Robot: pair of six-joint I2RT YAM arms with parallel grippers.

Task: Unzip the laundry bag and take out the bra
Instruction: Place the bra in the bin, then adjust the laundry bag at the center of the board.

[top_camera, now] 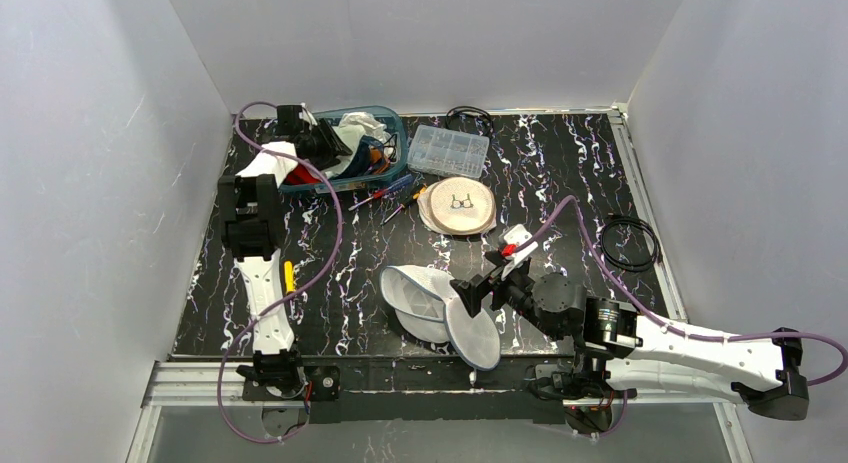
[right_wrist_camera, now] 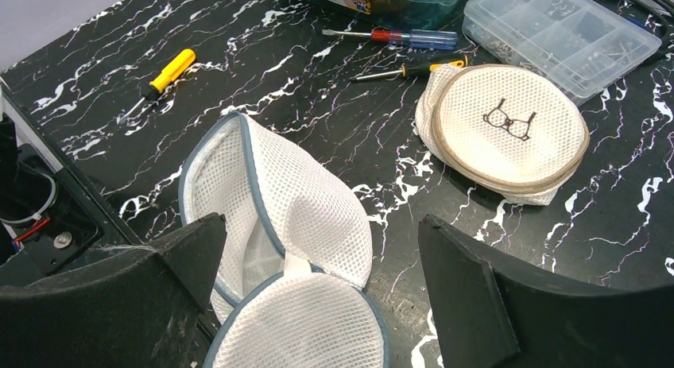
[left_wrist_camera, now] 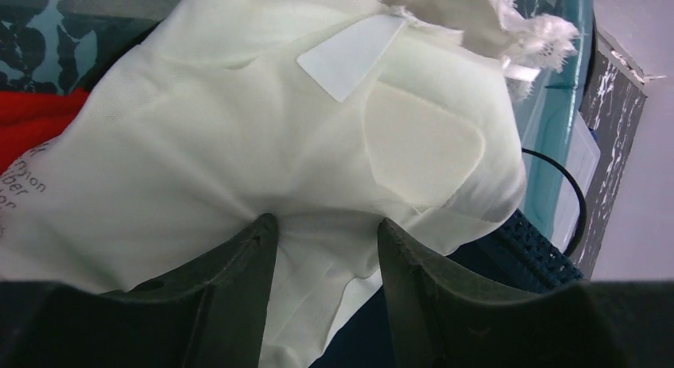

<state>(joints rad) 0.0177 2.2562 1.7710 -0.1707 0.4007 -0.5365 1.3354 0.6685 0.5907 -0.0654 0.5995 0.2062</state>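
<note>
The left hand [left_wrist_camera: 326,225] pinches only a thin fold of the bra [left_wrist_camera: 238,129], so it could slip; the right hand [right_wrist_camera: 322,225] gapes empty.

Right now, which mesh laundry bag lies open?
The white mesh bag with grey-blue trim, its halves spread apart; the round beige bag with a bra drawing is closed.

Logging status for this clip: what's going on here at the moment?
The left gripper is over the teal bin at the far left, its fingers letting go of a cream padded garment, apparently the bra. The white mesh laundry bag lies unzipped and gaping near the front edge, with the right gripper wide open and empty just above it. A second, beige mesh bag sits closed farther back.
</note>
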